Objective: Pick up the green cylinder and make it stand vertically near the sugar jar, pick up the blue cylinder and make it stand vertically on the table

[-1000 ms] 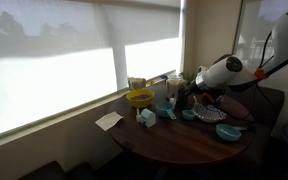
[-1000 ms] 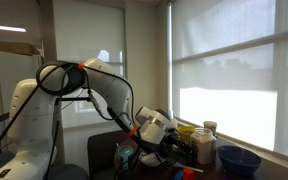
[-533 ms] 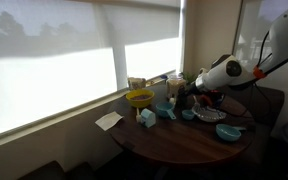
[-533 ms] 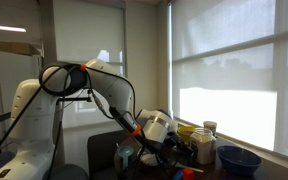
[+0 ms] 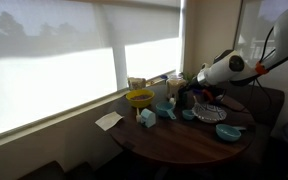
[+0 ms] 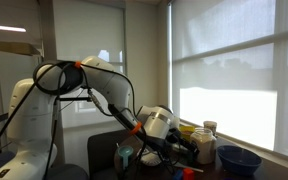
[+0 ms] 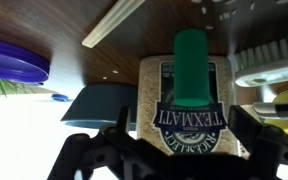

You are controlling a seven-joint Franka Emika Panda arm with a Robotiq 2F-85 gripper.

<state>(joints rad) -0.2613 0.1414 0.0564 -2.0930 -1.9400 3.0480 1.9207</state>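
One green cylinder (image 7: 191, 68) stands upright beyond the wide-spread pincer (image 7: 179, 128).

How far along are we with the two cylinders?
Done, apparently: the green cylinder stands upright by the jar. In hand: nothing; the gripper is open, clear of it. Left: the blue cylinder, which I cannot pick out surely here.

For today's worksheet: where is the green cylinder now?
Wrist view, centre: the green cylinder stands in front of the Texmati jar, just beyond the open pincer.
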